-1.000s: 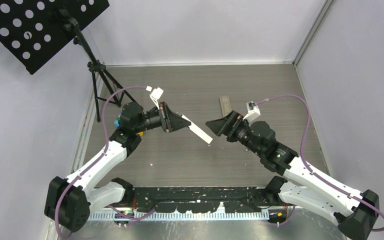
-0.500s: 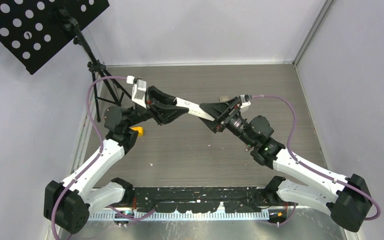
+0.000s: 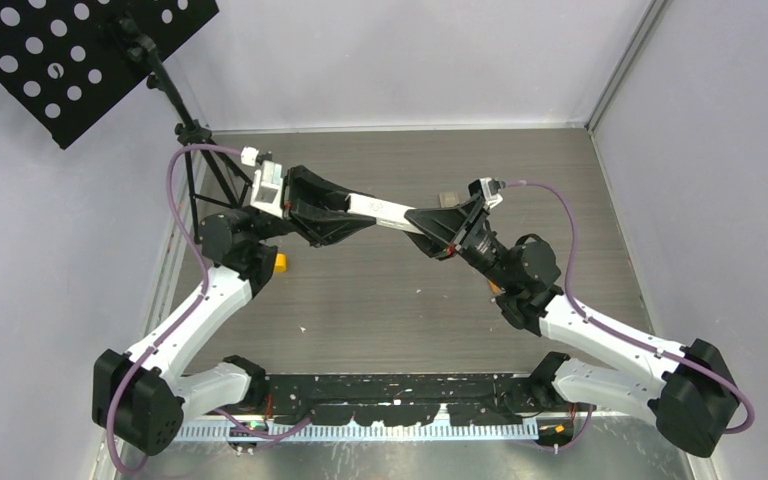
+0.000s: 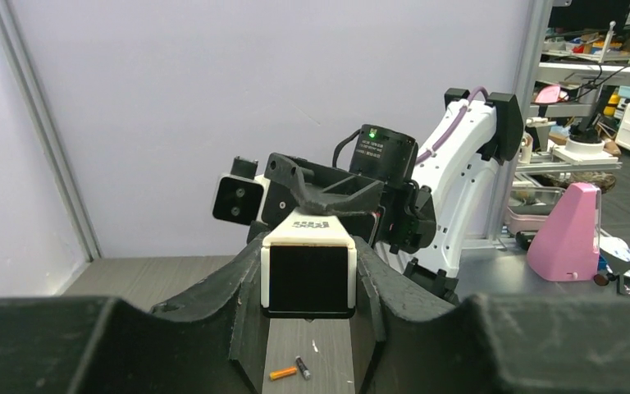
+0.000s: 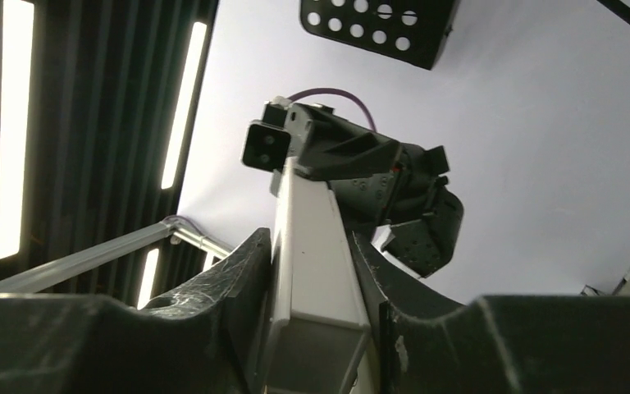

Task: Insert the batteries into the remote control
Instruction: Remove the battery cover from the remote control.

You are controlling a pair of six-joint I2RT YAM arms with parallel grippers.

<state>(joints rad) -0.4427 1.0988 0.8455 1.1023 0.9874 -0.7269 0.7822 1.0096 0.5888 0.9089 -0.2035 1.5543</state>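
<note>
The white remote control [image 3: 388,210] hangs level above the table, held at both ends. My left gripper [image 3: 360,214] is shut on its left end; in the left wrist view the remote's dark end face [image 4: 308,277] sits between the two fingers. My right gripper [image 3: 418,220] is shut on the other end, and the right wrist view shows both fingers pressed against the remote's sides [image 5: 312,246]. Two batteries lie on the table below, one orange [image 4: 282,373] and one dark [image 4: 303,367], touching at one end.
A black music stand [image 3: 80,50] on a tripod [image 3: 200,165] stands at the back left. A grey flat strip [image 3: 449,199] lies behind my right gripper. An orange object [image 3: 279,262] sits by my left arm's elbow. Walls close the table on three sides.
My left arm swung the remote up and toward the back. The right gripper came up to the remote's free end, went around it and closed on it.
</note>
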